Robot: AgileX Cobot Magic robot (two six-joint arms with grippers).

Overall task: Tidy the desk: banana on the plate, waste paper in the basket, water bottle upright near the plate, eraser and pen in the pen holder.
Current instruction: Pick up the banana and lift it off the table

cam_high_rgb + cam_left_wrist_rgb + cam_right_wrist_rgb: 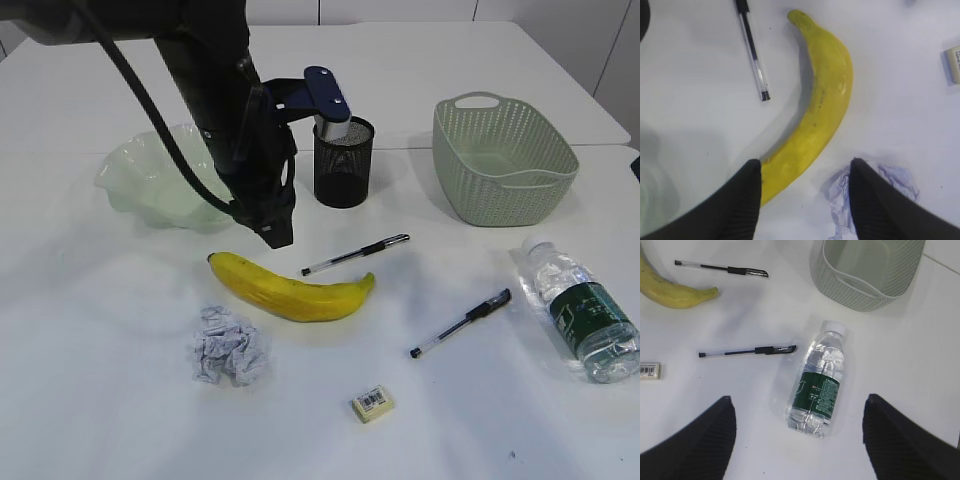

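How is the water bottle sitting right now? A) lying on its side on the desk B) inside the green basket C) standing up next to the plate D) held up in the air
A: the water bottle lies flat on the white desk, outside the basket, untouched.

Water bottle [818,383] flat on the desk [920,340] between wide-spread end effector [797,432] fingers, basket [865,270] beyond.

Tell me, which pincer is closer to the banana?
The left pincer. It hangs open right over one end of the banana. The right pincer is farther off, above the lying water bottle, with the banana at the far edge of its view.
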